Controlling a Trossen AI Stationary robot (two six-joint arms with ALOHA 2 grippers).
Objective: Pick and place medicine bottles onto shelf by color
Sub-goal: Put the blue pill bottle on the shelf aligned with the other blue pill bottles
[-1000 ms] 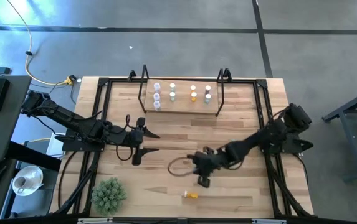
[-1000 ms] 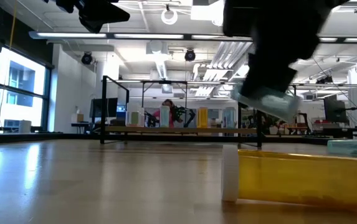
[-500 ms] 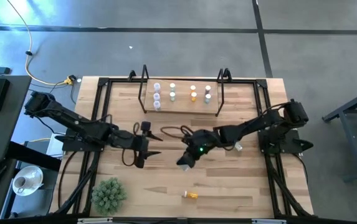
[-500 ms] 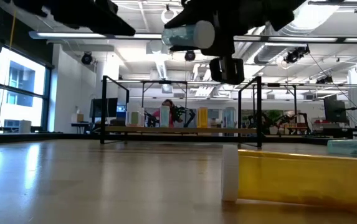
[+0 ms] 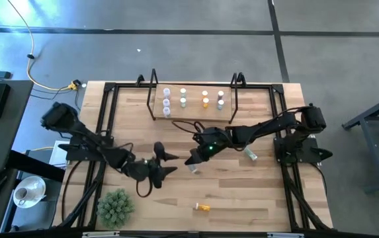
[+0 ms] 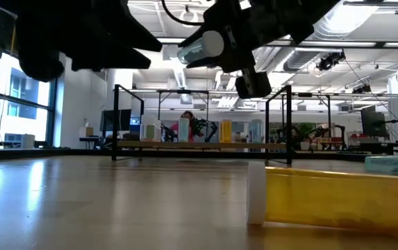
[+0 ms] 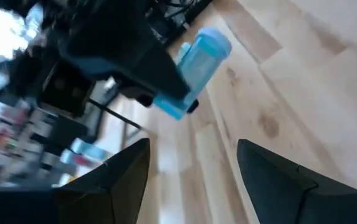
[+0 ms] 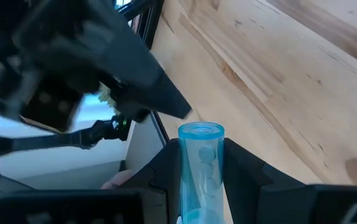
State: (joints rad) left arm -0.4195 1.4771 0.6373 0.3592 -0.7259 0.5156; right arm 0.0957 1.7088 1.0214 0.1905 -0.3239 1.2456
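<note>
Bottle of clear blue-teal plastic (image 8: 200,163) sits clamped between the two fingers of the right end effector (image 5: 194,158), above the middle of the desk (image 5: 255,192); in the low view this bottle (image 6: 200,47) hangs high over the wood with its white cap turned toward the camera. The left end effector (image 5: 163,162) hovers just beside it, on the left half of the desk, and its two fingers (image 7: 121,176) are spread wide with nothing between them. In the left wrist view the blue bottle (image 7: 198,55) is seen ahead of these fingers, gripped at one end by the other arm. An orange bottle (image 5: 202,207) with a white cap lies on its side near the front edge of the desk, well apart from both arms; the low view shows it (image 6: 330,199) close to the camera. The shelf (image 5: 193,113) stands at the far side of the desk, and several small bottles (image 5: 183,98) with white caps stand on it in short rows. A green spiky plant ball (image 5: 115,206) rests at the front left corner of the desk.
</note>
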